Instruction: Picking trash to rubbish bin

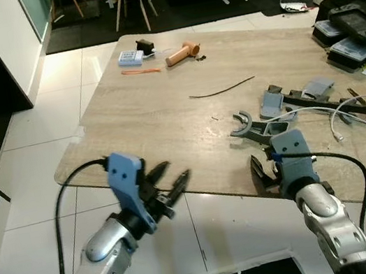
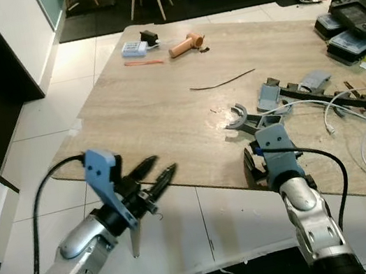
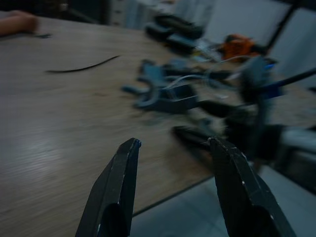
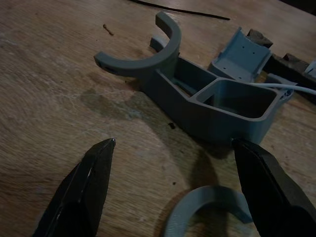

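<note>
Your right gripper (image 4: 173, 185) hangs spread just above the wooden table (image 1: 145, 122), near its front edge. Right ahead of its fingertips lies a grey plastic bracket (image 4: 197, 98): a C-shaped fork joined to a hollow boxy frame, flat on the wood. A curved grey piece (image 4: 205, 205) sits between the fingers. Your left gripper (image 1: 173, 181) is parted too, beyond the table's near edge, above the white floor tiles (image 1: 32, 206).

Grey plastic bracket (image 4: 197, 103) with curved fork end, flat on wooden table (image 1: 167, 125).
</note>
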{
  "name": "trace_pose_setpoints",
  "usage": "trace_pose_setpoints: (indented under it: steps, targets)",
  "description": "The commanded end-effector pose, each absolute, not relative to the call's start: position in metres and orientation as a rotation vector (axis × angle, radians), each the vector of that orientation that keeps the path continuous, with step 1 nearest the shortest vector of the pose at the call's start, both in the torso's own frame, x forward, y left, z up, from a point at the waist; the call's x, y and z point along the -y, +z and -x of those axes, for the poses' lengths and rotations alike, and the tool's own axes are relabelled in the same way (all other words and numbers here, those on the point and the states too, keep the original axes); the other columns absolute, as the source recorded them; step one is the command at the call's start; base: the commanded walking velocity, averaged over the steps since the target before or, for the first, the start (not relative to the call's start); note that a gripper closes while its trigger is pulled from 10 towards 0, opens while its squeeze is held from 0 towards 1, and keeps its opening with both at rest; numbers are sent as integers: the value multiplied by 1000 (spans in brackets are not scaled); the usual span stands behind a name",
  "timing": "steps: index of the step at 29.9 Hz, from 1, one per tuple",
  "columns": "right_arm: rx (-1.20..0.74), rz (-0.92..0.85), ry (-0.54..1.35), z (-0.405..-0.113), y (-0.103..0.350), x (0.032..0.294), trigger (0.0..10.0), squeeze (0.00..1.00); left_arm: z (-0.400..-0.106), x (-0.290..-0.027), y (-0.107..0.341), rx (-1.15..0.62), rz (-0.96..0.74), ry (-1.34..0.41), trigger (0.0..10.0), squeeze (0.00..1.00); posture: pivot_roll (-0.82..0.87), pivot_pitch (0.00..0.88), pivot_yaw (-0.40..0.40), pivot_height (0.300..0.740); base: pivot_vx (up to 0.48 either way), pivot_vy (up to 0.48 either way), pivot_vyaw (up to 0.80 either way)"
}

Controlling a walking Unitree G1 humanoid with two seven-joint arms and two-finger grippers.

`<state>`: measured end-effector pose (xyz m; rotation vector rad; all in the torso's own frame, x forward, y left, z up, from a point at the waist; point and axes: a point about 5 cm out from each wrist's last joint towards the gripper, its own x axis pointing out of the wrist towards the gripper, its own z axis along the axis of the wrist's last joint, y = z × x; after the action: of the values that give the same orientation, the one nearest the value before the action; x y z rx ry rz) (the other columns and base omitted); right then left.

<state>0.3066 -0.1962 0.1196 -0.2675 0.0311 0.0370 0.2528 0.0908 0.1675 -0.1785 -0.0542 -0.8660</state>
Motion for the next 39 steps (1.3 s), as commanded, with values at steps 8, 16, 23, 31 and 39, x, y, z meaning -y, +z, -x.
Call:
trace_pose_setpoints:
  steps: [8,16,23,31,39]
  targets:
    - [-172,254,41,-301,94,192,10000,0,-237,-75,167,37,140,-1018,10000,0,-47,185,-8,740,0,0,0]
    - [-149,160,87,-301,99,176,10000,0,-238,-77,166,30,125,-1033,10000,0,-55,179,0,740,0,0,0]
    - [-96,171,33,-292,115,179,10000,0,-237,-77,167,27,134,-1055,10000,0,-61,177,3,740,0,0,0]
    - [-85,206,-47,-286,121,186,10000,0,-238,-74,168,21,143,-1086,10000,0,-68,179,8,740,0,0,0]
    - [-93,293,-124,-279,114,195,10000,0,-239,-73,167,21,136,-1098,10000,0,-69,178,20,740,0,0,0]
